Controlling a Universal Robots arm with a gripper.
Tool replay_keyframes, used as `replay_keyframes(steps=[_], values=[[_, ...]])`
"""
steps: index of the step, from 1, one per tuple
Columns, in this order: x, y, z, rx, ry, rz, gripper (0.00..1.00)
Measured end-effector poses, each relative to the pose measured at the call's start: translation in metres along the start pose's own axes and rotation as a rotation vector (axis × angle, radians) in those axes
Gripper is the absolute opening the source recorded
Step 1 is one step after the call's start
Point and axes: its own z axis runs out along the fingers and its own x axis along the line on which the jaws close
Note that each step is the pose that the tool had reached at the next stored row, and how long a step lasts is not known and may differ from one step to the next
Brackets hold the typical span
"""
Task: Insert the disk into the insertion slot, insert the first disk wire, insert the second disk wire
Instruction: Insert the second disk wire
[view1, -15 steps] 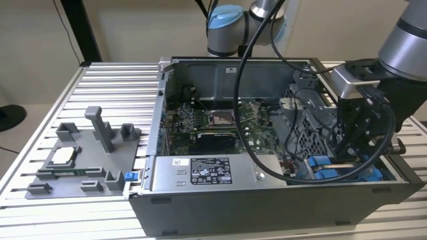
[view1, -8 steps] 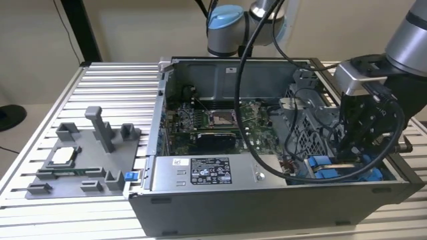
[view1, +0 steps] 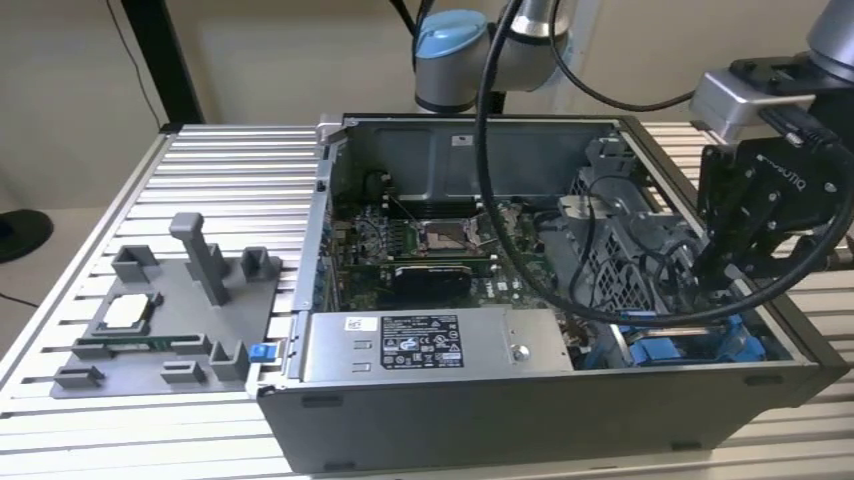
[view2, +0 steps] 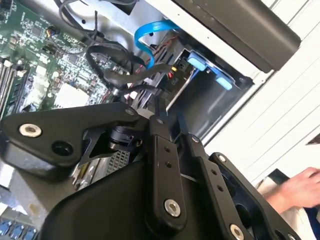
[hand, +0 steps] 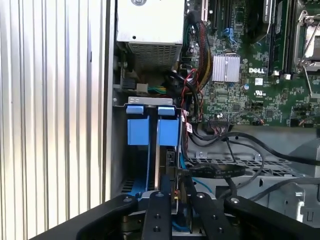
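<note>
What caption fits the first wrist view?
Black gripper above the grey metal insertion slot with blue rails, beside a green motherboard.

We see our arm (view1: 461, 45) rising at the far side and bending over to the exterior view's right, wrist pitched down. Our gripper (view1: 727, 270) hangs low there, its black linkage close together; whether the jaws are closed we cannot tell.

Ribbed bare-metal table (view1: 214, 165), matt
</note>
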Motion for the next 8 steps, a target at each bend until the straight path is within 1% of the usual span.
replay_keyframes(steps=[1, 2, 8], values=[[-0.0001, 0.0, -0.0025, 0.0, -0.0001, 0.0, 1.0], [-0.0001, 0.0, -0.003, 0.0, -0.0001, 0.0, 1.0], [-0.0001, 0.0, -0.0031, 0.0, -0.0002, 0.0, 1.0]])
